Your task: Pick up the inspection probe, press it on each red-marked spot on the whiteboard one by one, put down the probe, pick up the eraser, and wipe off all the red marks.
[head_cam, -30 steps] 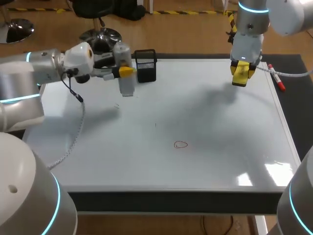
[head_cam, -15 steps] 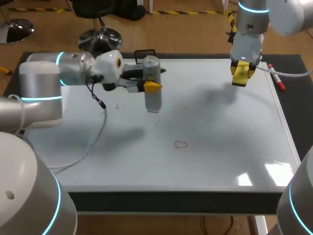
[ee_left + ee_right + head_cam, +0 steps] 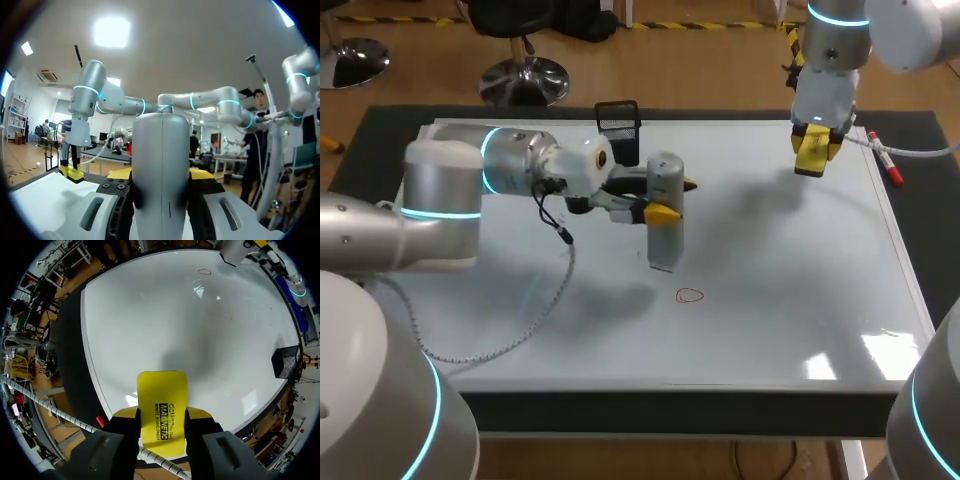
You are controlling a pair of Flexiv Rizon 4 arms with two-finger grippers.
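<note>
Probing step: inspection probe clamped by left tool, eraser by right tool; probe is to be lowered onto red mark.

Grey probe upright over whiteboard, red circle near, yellow eraser above its edge

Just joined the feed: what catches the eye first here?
The left gripper grips a grey probe upright over the middle of the whiteboard, close to a small red ring but not on it. The right gripper hangs over the far right corner, shut on a yellow eraser.
</note>
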